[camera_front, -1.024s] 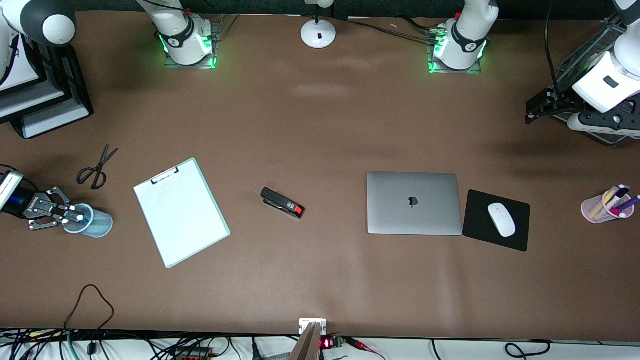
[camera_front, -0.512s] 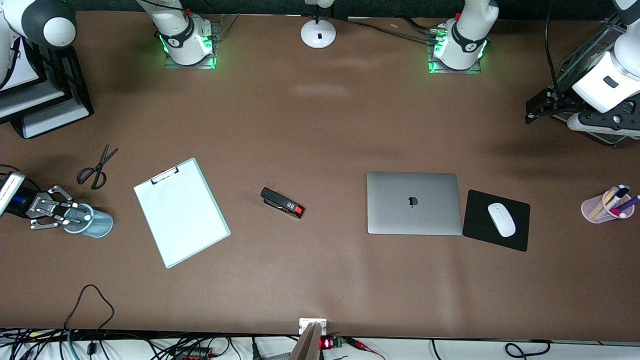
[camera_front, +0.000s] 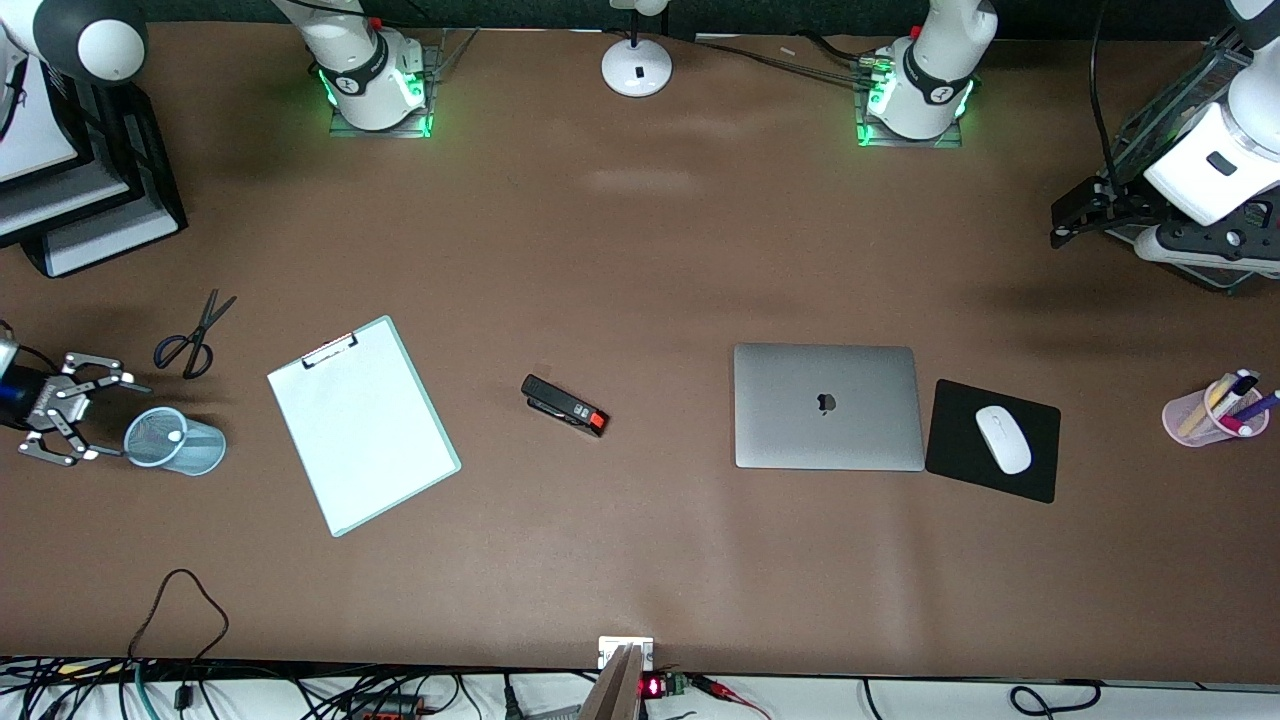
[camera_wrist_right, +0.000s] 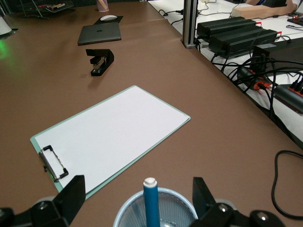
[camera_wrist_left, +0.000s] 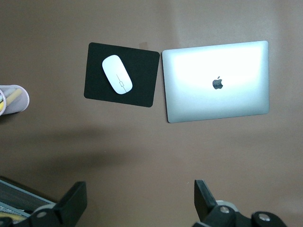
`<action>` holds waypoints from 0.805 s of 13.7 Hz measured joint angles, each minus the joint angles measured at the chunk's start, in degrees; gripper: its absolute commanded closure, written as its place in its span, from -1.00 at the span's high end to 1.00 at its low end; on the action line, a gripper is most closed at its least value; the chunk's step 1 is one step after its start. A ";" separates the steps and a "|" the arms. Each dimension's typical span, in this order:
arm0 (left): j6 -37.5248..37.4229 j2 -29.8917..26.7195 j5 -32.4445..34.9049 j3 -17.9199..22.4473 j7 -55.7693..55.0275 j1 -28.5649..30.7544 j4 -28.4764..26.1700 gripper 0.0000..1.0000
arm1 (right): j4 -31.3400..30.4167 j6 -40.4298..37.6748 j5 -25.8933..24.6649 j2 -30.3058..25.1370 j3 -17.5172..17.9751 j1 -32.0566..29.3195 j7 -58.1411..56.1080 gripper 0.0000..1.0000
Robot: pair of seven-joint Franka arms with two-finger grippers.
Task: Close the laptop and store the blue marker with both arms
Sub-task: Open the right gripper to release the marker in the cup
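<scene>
The laptop (camera_front: 828, 406) lies closed on the table, lid up, and also shows in the left wrist view (camera_wrist_left: 217, 81). The blue marker (camera_wrist_right: 151, 201) stands upright in a light-blue mesh cup (camera_front: 190, 450) at the right arm's end of the table, its whitish end (camera_front: 175, 436) uppermost. Beside that cup my right gripper (camera_front: 118, 421) is open, its fingers apart from the marker. High over the left arm's end of the table, my left gripper (camera_front: 1068, 222) waits open and holds nothing (camera_wrist_left: 139, 201).
A clipboard (camera_front: 362, 424) and a black stapler (camera_front: 565, 405) lie between cup and laptop, and scissors near the cup. A black mouse pad (camera_front: 955, 470) with a white mouse (camera_front: 1003, 438) sits beside the laptop. A pink pen cup (camera_front: 1190, 415) stands near the left arm's end.
My right gripper opened and let go of the blue marker, which now stands free in the mesh cup. The gripper drew back from the cup. The left arm has not moved.
</scene>
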 measured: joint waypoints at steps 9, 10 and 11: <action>-0.03 0.00 0.00 0.00 0.00 0.00 0.02 1.00 | 8.51 -11.63 -6.15 -4.43 0.20 2.88 16.66 1.00; -0.04 0.00 0.00 0.00 0.00 0.00 0.02 1.00 | 9.31 -11.87 -7.47 -5.19 0.26 4.02 18.89 1.00; -0.05 0.00 0.00 0.00 0.00 0.00 0.02 1.00 | 9.82 -11.95 -9.02 -6.23 0.32 5.41 21.12 1.00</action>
